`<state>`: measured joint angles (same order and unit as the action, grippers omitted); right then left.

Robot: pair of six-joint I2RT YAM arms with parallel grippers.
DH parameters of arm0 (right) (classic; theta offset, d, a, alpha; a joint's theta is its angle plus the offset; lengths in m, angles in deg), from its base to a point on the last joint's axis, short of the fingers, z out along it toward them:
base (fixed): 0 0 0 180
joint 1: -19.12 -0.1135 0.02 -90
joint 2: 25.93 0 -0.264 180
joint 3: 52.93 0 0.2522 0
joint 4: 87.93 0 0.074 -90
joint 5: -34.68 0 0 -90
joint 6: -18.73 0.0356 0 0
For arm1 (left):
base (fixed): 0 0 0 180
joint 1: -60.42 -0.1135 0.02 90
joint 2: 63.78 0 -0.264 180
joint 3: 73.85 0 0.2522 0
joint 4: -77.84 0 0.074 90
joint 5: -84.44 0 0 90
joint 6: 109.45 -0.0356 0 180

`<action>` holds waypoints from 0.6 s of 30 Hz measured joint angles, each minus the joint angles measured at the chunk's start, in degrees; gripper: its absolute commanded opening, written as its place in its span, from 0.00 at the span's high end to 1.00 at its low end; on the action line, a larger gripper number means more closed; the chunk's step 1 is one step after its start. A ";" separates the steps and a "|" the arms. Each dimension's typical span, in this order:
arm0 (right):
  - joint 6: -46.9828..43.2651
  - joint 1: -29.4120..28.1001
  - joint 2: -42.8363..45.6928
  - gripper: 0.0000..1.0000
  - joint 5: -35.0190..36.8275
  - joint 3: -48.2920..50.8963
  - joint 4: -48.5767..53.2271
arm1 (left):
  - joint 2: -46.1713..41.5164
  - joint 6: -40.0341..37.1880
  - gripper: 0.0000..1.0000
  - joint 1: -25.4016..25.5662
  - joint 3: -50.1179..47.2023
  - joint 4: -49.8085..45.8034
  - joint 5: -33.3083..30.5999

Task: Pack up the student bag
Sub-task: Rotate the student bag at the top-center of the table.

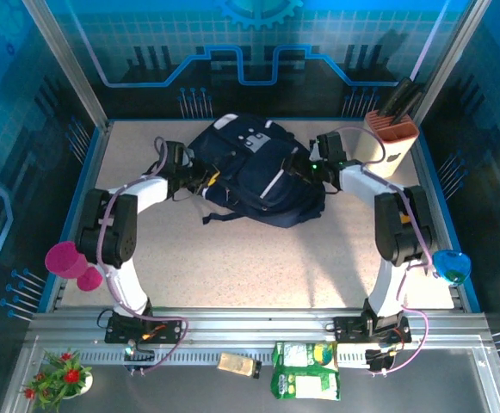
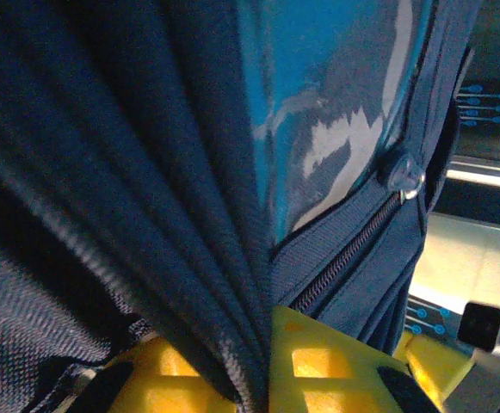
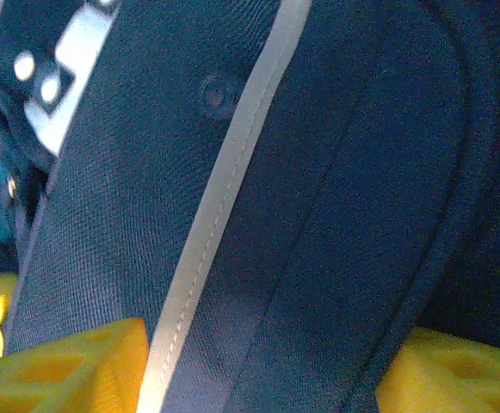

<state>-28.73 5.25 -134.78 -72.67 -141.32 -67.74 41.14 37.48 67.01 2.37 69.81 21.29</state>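
The student bag point(image 1: 258, 172), dark navy with thin white stripes and a grey-white patch, lies at the middle back of the table. My left gripper point(image 1: 200, 178) is at its left edge. In the left wrist view the yellow fingers point(image 2: 318, 361) are shut on a bunched fold of the bag's fabric point(image 2: 146, 172), beside a zipper point(image 2: 344, 258). My right gripper point(image 1: 299, 168) is against the bag's right side. In the right wrist view its gripper point(image 3: 262, 353) stands open, yellow fingers point(image 3: 69, 361) wide apart, with the bag's front panel point(image 3: 336, 172) and a white stripe point(image 3: 224, 198) between them.
An orange holder with dark tools point(image 1: 391, 129) and a cream container point(image 1: 379, 155) stand at the back right. A pink cup point(image 1: 67, 258) hangs at the left rail, a blue object point(image 1: 450, 265) at the right. Snack packs point(image 1: 305, 370) lie in front of the arm bases.
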 measured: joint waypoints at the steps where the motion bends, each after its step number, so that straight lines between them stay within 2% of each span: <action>1: -0.44 0.02 -2.03 0.36 -0.68 -2.40 -0.02 | -1.49 0.28 0.94 -0.07 -1.60 0.17 -0.59; 4: -1.29 -0.02 -5.97 0.36 -1.33 -7.13 -0.48 | -4.55 1.70 0.94 -0.11 -5.31 0.96 -1.29; 9: -3.63 -0.04 -4.55 0.33 0.92 -7.34 0.44 | -6.71 2.75 0.93 -0.11 -7.89 1.27 -1.33; 14: -6.71 -0.68 6.21 0.32 6.34 -0.98 1.79 | -7.13 3.19 0.94 -0.09 -8.74 2.82 -0.57; 18: -7.91 -5.11 16.44 0.32 10.82 5.97 1.46 | -7.15 3.19 0.94 -0.04 -9.05 3.80 0.07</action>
<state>-36.64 0.14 -118.35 -61.85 -135.36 -66.27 34.00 40.67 66.97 -6.68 73.62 21.36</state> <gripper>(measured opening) 0.681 0.103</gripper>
